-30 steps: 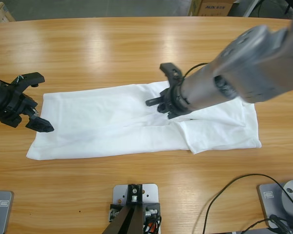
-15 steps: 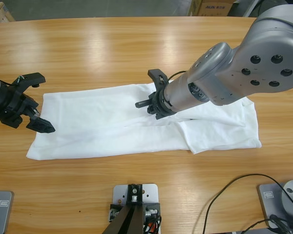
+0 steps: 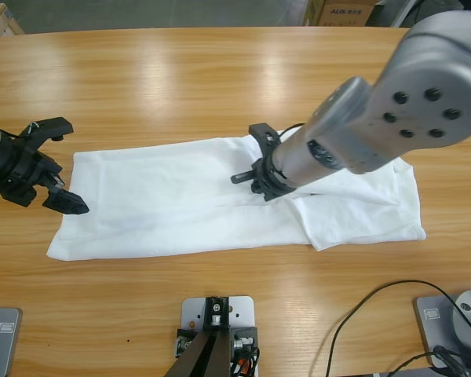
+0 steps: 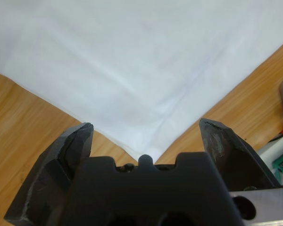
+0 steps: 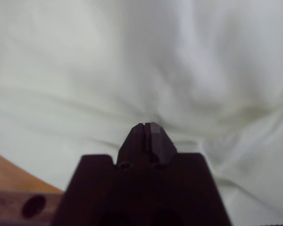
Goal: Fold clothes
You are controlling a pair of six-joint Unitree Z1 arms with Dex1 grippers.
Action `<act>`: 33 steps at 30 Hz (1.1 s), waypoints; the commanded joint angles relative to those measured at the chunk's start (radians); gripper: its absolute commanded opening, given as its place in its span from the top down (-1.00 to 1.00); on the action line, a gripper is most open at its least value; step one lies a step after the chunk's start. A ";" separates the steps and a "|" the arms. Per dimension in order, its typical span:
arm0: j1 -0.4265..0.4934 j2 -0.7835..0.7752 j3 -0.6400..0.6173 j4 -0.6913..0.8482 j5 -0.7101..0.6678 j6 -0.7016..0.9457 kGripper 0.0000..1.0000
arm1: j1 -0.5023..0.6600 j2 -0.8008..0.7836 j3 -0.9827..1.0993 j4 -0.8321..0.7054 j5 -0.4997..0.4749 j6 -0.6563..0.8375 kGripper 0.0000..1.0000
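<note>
The T-shirt (image 3: 180,204) lies lengthwise left to right; closed right gripper (image 3: 261,174) jaws press on its middle, left gripper (image 3: 51,169) jaws gape at its left-hand corner.

The only readable marking was a short line of dark blue print on the brown cardboard box (image 3: 341,11) beyond the far edge of the long wooden table (image 3: 180,71); it appeared to read "AUX", followed by characters too small to read.
</note>
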 commanded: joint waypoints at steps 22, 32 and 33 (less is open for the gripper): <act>0.474 -0.097 0.376 -0.251 -0.383 -0.474 -0.79 | 0.046 -0.578 0.104 0.217 -0.097 0.025 -1.00; 0.460 -0.038 0.462 -0.417 -0.238 -0.625 -0.85 | 0.046 -0.635 0.161 0.235 -0.092 0.031 -1.00; 0.454 -0.029 0.462 -0.426 -0.245 -0.621 -0.84 | 0.046 -0.648 0.167 0.236 -0.092 0.031 -1.00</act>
